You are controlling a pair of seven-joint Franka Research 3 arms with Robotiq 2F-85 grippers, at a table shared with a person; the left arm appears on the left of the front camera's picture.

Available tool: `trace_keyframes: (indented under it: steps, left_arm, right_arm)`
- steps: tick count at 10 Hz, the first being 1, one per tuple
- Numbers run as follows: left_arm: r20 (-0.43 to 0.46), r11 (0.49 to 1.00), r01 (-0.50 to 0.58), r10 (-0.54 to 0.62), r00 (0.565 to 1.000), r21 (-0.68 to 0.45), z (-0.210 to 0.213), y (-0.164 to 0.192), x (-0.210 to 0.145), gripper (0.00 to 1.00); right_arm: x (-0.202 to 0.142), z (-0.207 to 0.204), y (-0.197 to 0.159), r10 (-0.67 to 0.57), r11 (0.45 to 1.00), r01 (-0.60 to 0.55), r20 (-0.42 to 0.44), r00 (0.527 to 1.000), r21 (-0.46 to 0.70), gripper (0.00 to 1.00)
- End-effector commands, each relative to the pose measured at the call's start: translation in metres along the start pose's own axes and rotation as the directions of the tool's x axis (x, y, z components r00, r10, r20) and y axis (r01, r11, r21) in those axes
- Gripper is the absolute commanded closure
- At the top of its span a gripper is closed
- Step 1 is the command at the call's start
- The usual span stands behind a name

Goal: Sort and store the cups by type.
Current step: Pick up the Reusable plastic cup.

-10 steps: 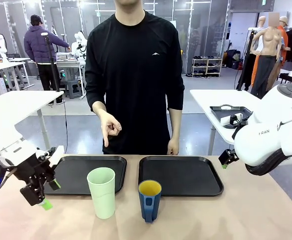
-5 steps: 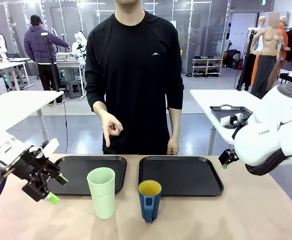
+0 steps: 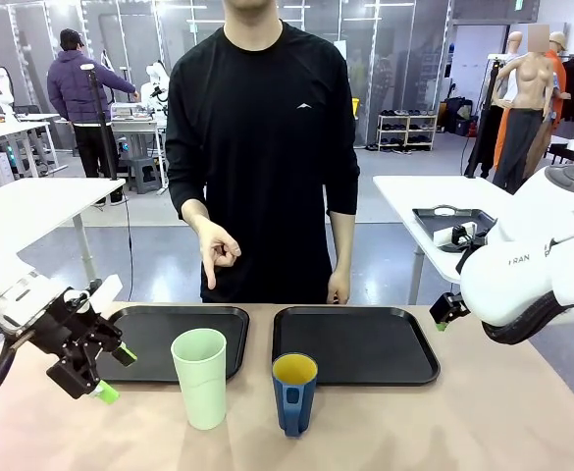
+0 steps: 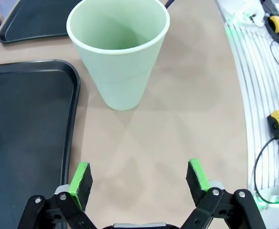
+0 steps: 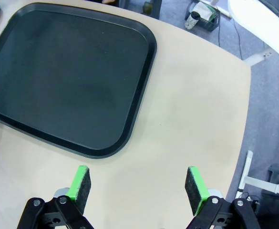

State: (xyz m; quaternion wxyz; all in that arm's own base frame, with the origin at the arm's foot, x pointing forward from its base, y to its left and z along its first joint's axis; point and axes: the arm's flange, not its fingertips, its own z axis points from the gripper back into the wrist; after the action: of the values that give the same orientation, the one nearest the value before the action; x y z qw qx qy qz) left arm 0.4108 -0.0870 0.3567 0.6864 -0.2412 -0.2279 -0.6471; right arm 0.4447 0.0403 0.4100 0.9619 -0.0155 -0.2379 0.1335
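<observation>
Left gripper open and empty over the table. The green cup stands upright at 12 o'clock, clear of the pads, with a black tray at 9 o'clock. Right gripper open and empty too, second black tray at 11 o'clock. Front view: blue mug upright just beside the green cup at its 3 o'clock, both at 6 o'clock of the trays, person's hand pointing down at 12 o'clock.
</observation>
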Motion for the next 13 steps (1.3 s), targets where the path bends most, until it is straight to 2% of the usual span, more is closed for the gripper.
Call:
trace_keyframes:
  steps: [1,2,4,5,6,9,11,13]
  left_arm:
    - [0.096,0.997,0.053,-0.048,0.994,-0.051,-0.014,0.005,0.0,0.0]
    - [0.121,0.998,0.068,-0.067,0.99,-0.002,-0.02,0.009,-0.005,0.0]
    - [0.209,0.986,0.164,-0.156,0.965,-0.02,-0.031,0.007,-0.015,0.0]
    - [0.233,0.985,0.172,-0.166,0.958,-0.003,-0.035,0.005,-0.024,0.0]
    - [0.304,0.979,0.202,-0.191,0.933,-0.003,-0.037,0.003,-0.031,0.0]
    - [0.499,0.989,0.15,-0.138,0.856,0.016,-0.046,0.004,-0.054,0.0]
    - [0.558,0.993,0.116,-0.112,0.822,0.029,-0.056,0.009,-0.065,0.0]
    - [0.633,0.992,0.12,-0.117,0.765,0.039,-0.065,0.014,-0.07,0.0]
  right_arm:
    - [-0.001,-0.001,0.0,-0.001,1.0,0.001,-0.002,1.0,0.002,0.0]
    - [-0.001,-0.001,0.0,-0.001,1.0,0.001,-0.002,1.0,0.002,0.0]
    - [-0.001,-0.001,0.0,-0.001,1.0,0.001,-0.002,1.0,0.002,0.0]
    - [-0.001,-0.001,0.0,-0.001,1.0,0.001,-0.002,1.0,0.002,0.0]
    - [-0.001,-0.001,0.0,-0.001,1.0,0.001,-0.002,1.0,0.002,0.0]
    - [-0.001,-0.001,0.0,-0.001,1.0,0.001,-0.002,1.0,0.002,0.0]
    - [-0.001,-0.001,0.0,-0.001,1.0,0.001,-0.002,1.0,0.002,0.0]
    - [-0.001,-0.001,0.0,-0.001,1.0,0.001,-0.002,1.0,0.002,0.0]
